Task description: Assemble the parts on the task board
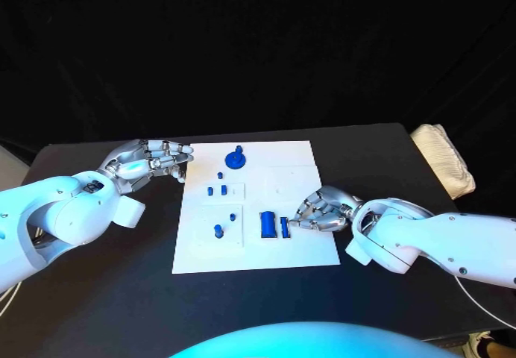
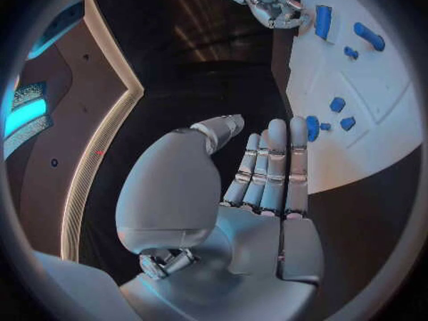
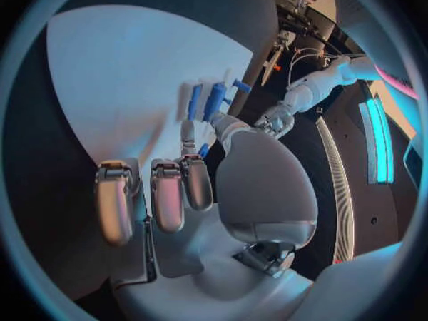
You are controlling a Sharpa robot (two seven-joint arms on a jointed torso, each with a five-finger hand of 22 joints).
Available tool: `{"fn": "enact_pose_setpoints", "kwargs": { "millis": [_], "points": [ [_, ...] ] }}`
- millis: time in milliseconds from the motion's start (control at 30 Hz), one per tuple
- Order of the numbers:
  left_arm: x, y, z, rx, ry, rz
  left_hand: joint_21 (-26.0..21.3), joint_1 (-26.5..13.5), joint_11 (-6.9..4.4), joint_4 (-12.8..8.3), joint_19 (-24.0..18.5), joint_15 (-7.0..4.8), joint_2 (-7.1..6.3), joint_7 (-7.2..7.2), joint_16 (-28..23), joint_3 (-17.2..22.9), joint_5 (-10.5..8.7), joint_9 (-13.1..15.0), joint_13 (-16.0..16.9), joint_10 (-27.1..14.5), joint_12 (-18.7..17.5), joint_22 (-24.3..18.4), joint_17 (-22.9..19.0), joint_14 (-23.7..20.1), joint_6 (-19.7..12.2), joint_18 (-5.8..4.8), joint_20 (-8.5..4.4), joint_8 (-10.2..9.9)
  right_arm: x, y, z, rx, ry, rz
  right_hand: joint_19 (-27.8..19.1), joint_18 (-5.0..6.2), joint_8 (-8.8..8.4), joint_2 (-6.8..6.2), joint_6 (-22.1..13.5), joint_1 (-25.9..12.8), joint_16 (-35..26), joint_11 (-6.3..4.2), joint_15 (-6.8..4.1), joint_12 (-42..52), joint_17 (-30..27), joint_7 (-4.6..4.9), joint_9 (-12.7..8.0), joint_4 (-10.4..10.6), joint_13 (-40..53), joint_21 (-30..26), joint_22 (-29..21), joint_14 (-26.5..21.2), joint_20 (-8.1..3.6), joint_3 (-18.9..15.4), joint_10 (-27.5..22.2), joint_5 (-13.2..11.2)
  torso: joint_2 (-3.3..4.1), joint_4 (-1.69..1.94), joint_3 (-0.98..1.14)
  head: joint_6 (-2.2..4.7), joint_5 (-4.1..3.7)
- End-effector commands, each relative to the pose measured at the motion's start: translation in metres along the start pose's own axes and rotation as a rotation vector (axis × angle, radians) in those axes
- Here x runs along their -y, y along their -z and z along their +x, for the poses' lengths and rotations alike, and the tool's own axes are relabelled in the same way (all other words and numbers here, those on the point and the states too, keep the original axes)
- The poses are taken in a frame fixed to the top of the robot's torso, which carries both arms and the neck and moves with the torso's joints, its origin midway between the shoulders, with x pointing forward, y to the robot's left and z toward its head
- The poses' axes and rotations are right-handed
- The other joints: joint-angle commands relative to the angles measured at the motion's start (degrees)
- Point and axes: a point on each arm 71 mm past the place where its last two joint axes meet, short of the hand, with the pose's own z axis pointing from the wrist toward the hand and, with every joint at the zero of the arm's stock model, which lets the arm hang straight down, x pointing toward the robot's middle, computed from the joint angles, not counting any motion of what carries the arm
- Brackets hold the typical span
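At the middle of the black table (image 1: 107,298) lies the flat white rectangular task board (image 1: 301,246), with small blue plastic parts spread across it. Near its far edge sits a round blue part with a short stem (image 1: 236,158). Below that, toward me, are a tiny blue peg (image 1: 221,175) and a pair of small blue blocks (image 1: 217,191) side by side. Closer to me on the board's left half are another tiny blue peg (image 1: 233,218) and a small rounded blue piece (image 1: 218,231). On the right half stand a wider blue block (image 1: 268,224) and a thin blue bar (image 1: 285,227), just beside each other.

My right hand (image 1: 321,209) hovers over the board's right edge, right next to the thin bar. Its silver fingers (image 3: 198,132) are curled in toward the two blue pieces, and one fingertip is above the board, beside the thin bar; I cannot tell whether it actually pinches anything.

My left hand (image 1: 145,161) hovers over the table at the board's far left corner. Its fingers (image 2: 272,164) lie straight and close together, the thumb apart from them, with nothing held; the fingertips point toward the board's edge.

Well off to the right, near the table's far right corner, lies a folded pale cloth (image 1: 447,158).
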Motion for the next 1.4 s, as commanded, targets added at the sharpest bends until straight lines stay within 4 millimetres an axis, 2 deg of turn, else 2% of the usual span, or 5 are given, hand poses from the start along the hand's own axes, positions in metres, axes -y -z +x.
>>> {"fn": "enact_pose_setpoints", "kwargs": {
  "millis": [33,867,900,1167,1400],
  "points": [
    [0.0,-0.004,0.001,0.026,0.034,0.054,-2.2,-0.6,-0.06,0.8,-0.7,0.15,-0.23,2.14,-1.6,-1.0,-0.38,-0.1,0.1,-0.3,0.8,-1.4,-0.9,-1.3,-0.5,0.73,0.18,0.7,-0.004,-0.007,-0.018,0.009,-0.202,-0.113,4.9,0.38,-0.49,-0.36,-0.5,0.2,-0.6,0.45,0.53,-1.1,10.4,0.12,-0.1,0.1,10.8,-1.4,14.0,4.9,0.54,-0.5,2.3,0.1,-0.98,-0.26,-0.39,0.78,0.27],
    [-0.025,-0.076,-0.05,0.337,0.073,0.196,-38.5,3.3,0.73,4.0,-1.2,3.97,-0.21,-2.12,-50.9,-4.5,-0.94,-5.1,-3.5,10.4,-30.1,-26.0,-13.5,-4.5,0.3,0.13,4.49,-3.6,0.006,-0.103,-0.107,0.339,-0.489,-0.249,-28.8,10.14,-6.71,-0.51,-11.8,6.0,-63.8,9.39,11.14,-71.6,-50.4,7.62,-3.9,-7.0,-54.2,-83.8,-39.0,-32.0,11.24,11.6,-28.3,1.0,-5.6,-1.97,-1.02,9.55,4.7],
    [-0.026,-0.076,-0.046,0.293,0.05,0.157,-52.0,-20.5,-10.13,-4.0,-42.3,-6.24,10.67,-11.04,-66.9,-32.4,-14.83,-16.5,-7.1,-40.6,-36.3,-40.5,-20.2,-48.2,-41.9,-9.71,-11.99,-19.9,0.009,-0.101,-0.108,0.362,-0.419,-0.185,-84.1,-0.38,-22.71,11.86,-57.7,-15.8,-88.5,0.18,4.17,-80.8,-74.9,-4.69,-22.6,-14.8,-74.9,-87.6,-74.9,-84.1,-1.56,-18.4,-84.0,-9.5,-5.14,-1.82,-1.29,8.59,4.28],
    [-0.03,-0.072,-0.033,0.323,0.054,0.154,-52.0,-34.9,-10.13,-4.0,-42.3,-6.24,10.67,-11.04,-66.9,-32.4,-14.83,-16.5,-7.1,-40.6,-36.3,-40.5,-20.2,-48.2,-41.9,-9.71,-11.99,-19.9,-0.005,-0.097,-0.09,0.378,-0.49,-0.212,-84.1,-0.38,-22.71,11.86,-57.7,-67.5,-88.5,0.18,4.17,-80.8,-74.9,-4.69,-22.6,-14.8,-74.9,-87.6,-74.9,-84.1,-1.56,-18.4,-84.0,-9.5,-6.9,-2.08,-0.03,10.87,5.93],
    [-0.036,-0.059,-0.003,0.386,0.059,0.145,-52.0,-76.2,-10.13,-4.0,-42.3,-6.24,10.67,-11.04,-66.9,-32.4,-14.83,-16.5,-7.1,-40.6,-36.3,-40.5,-20.2,-48.2,-41.9,-9.71,-11.99,-19.9,-0.035,-0.083,-0.054,0.409,-0.633,-0.247,-84.1,-0.38,-22.71,11.86,-57.7,-67.5,-88.5,0.18,4.17,-80.8,-74.9,-4.69,-22.6,-14.8,-74.9,-87.6,-74.9,-84.1,-1.56,-18.4,-84.0,-9.5,-8.22,-2.27,0.92,12.58,7.16]
  ]
}}
